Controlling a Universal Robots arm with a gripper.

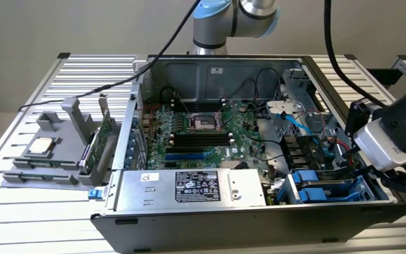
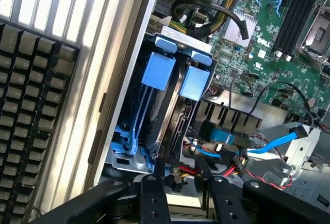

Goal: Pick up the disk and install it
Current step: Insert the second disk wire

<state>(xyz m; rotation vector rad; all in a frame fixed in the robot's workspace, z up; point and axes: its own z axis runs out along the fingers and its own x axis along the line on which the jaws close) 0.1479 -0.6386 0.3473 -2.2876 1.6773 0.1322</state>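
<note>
The disk (image 2: 164, 97) in its blue carrier sat edge-on in the drive bay at the open computer case's (image 1: 210, 222) front corner, on the exterior view's right. The end effector (image 2: 183, 182) hovered just above it, its two black fingers (image 2: 152, 198) set narrowly apart and gripping nothing. The case lay on the slatted worktop (image 1: 40, 211), motherboard (image 1: 203, 135) exposed.

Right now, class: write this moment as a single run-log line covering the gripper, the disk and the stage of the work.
gripper: open, empty, above drive bay | disk: seated in bay, blue carrier tabs showing | stage: disk in place in computer case
</note>
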